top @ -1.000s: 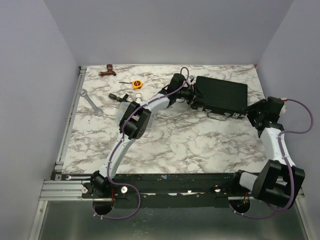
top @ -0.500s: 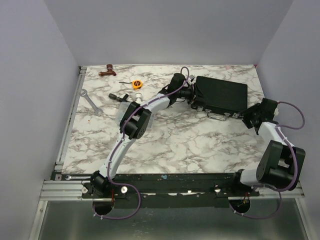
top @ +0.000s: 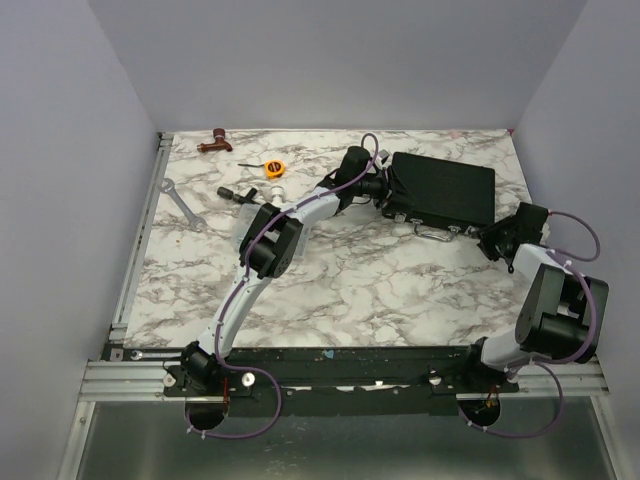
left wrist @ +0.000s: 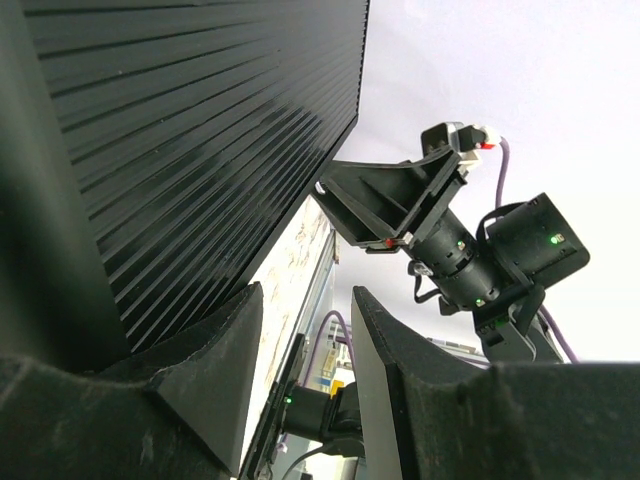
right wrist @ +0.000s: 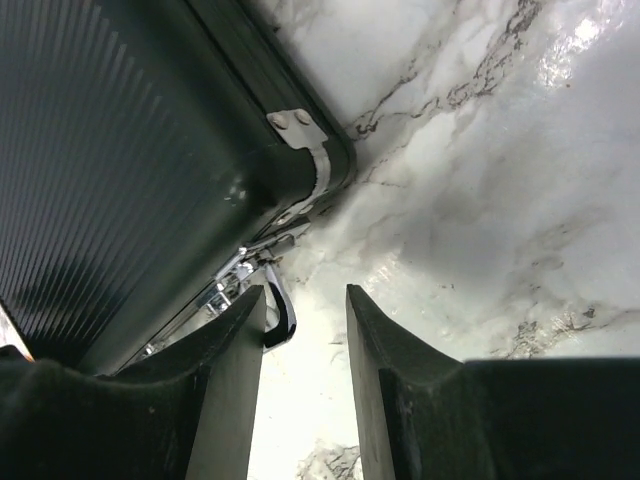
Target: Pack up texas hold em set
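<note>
Right end effector (top: 497,240): spread, empty, beside near right corner of case (top: 445,187). Case: shut, far right of tabletop (top: 350,280); likely rigid, heavy, ribbed shell slick; take by handle (top: 432,233). Left end effector (top: 385,187): spread, empty, at its left end.

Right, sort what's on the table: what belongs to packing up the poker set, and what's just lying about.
Part of the job:
- black case, lid shut
- its carry handle

Just lying about:
- yellow tape measure
- wrench
- reddish-brown tool at the far edge
</note>
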